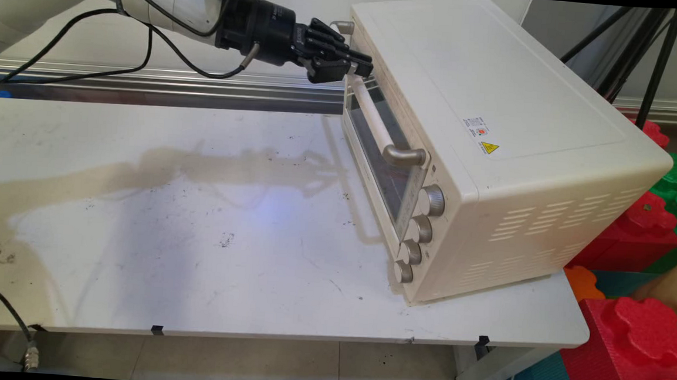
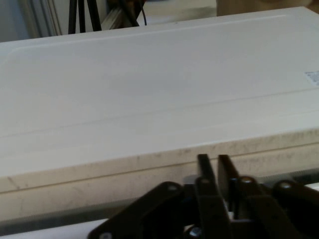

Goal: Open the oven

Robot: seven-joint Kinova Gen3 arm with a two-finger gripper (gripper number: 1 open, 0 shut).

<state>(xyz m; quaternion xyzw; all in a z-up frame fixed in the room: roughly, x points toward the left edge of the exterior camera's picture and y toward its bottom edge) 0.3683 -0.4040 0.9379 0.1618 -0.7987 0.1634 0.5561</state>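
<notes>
At the handle bar of the oven (image 1: 495,123) door, between the far bracket and the middle, your hand (image 1: 362,64) sits level, fingers (image 2: 204,172) clenched together with almost no gap between them. Nothing looks pinched between them; from the hand camera they press up against the door's upper edge, just under the lip of the oven top. The oven stands on the right side of the desk (image 1: 165,232), door facing left, door shut or very nearly so.

The door handle (image 1: 378,125) runs as a white bar across the top of the glass, with metal brackets at both ends. Your hand is well in from the far bracket, above the bar, not around it.

Judgement: if you're working the door, contact this far in from the corner can swing it open. Bear on the bar there and keep the wrist level with the door's top edge. Watch the cables (image 1: 147,49) hanging off the arm; keep them clear of the handle. The four knobs (image 1: 419,230) sit below on the near side, well apart from your hand.
</notes>
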